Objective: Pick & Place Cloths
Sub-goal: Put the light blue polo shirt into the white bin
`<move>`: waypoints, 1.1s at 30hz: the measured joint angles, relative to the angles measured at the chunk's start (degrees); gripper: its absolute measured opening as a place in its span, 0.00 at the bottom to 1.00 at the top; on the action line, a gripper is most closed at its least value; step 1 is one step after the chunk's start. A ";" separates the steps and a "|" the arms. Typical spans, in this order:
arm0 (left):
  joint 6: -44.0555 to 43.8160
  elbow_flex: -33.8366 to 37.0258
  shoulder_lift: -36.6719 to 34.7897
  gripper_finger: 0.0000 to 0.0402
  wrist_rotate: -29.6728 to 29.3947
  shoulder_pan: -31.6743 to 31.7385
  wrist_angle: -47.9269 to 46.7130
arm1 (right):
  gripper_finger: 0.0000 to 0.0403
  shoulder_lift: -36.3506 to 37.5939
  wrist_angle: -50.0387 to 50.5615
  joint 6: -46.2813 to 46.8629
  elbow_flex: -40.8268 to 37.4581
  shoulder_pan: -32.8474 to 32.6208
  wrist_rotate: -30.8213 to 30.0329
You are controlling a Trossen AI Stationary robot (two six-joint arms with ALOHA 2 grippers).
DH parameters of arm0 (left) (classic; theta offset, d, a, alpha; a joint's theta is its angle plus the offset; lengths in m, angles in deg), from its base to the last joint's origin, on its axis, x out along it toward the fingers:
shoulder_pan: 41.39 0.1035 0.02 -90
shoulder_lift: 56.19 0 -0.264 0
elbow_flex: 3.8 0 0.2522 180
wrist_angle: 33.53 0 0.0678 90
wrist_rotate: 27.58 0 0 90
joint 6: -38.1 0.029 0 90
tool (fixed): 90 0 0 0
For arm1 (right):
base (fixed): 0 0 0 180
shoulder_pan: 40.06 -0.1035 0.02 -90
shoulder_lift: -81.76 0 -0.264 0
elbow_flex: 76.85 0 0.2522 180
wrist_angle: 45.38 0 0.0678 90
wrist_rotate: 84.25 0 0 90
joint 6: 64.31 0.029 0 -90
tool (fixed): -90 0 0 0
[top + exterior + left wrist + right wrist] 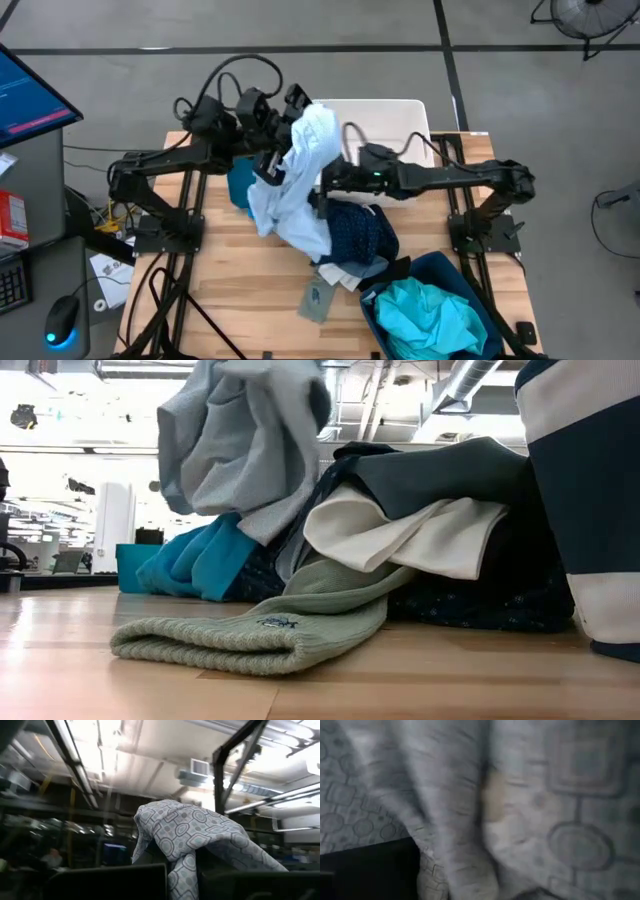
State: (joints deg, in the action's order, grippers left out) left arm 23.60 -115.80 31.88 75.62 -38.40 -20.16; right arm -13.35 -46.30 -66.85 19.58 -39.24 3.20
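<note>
We hold the pale patterned cloth (300,170) aloft above the table (240,290), the left end effector (272,160) clenched on it, the right end effector (325,185) unreadable, and its trailing hem may snag the navy dotted cloth (360,235).

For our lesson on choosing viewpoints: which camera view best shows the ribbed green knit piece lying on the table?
The low view: the green knit piece lies in front, its ribbing and small logo plain, partly under the white cloth. The high view shows it only as a small grey-green shape by the pile. Neither wrist view shows it; the right is filled by the patterned cloth, and the left shows that cloth against the ceiling.
</note>
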 joint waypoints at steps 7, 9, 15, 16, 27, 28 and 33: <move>-5.12 -0.04 -0.61 0.00 0.73 0.00 0.31 | 0.28 -5.72 12.71 -3.33 13.49 1.04 10.26; -6.02 -0.03 -1.05 0.00 1.70 0.00 -0.13 | 0.08 -6.67 14.22 -3.39 15.89 1.24 11.95; -10.00 -0.07 -3.60 0.00 5.21 0.00 0.21 | 0.02 -4.25 17.03 -2.55 19.20 3.19 11.23; -10.04 -0.07 -4.23 0.00 5.98 0.00 0.10 | 0.02 -3.27 17.53 -2.55 19.54 3.96 10.26; -3.39 -0.06 -8.22 0.00 6.40 2.23 -7.65 | 0.00 9.09 22.51 -2.21 19.99 17.24 -1.61; -2.09 -0.02 -8.20 0.00 5.77 3.17 -9.25 | 0.00 10.04 23.31 -1.86 19.99 18.54 -2.18; 1.71 0.13 -7.07 0.00 0.11 8.58 -17.55 | 0.00 13.09 31.15 0.36 20.01 23.07 -5.19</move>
State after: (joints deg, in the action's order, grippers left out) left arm 25.32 -115.67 24.81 75.73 -29.82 -37.71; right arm -0.26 -15.15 -66.49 39.59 -16.16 -1.99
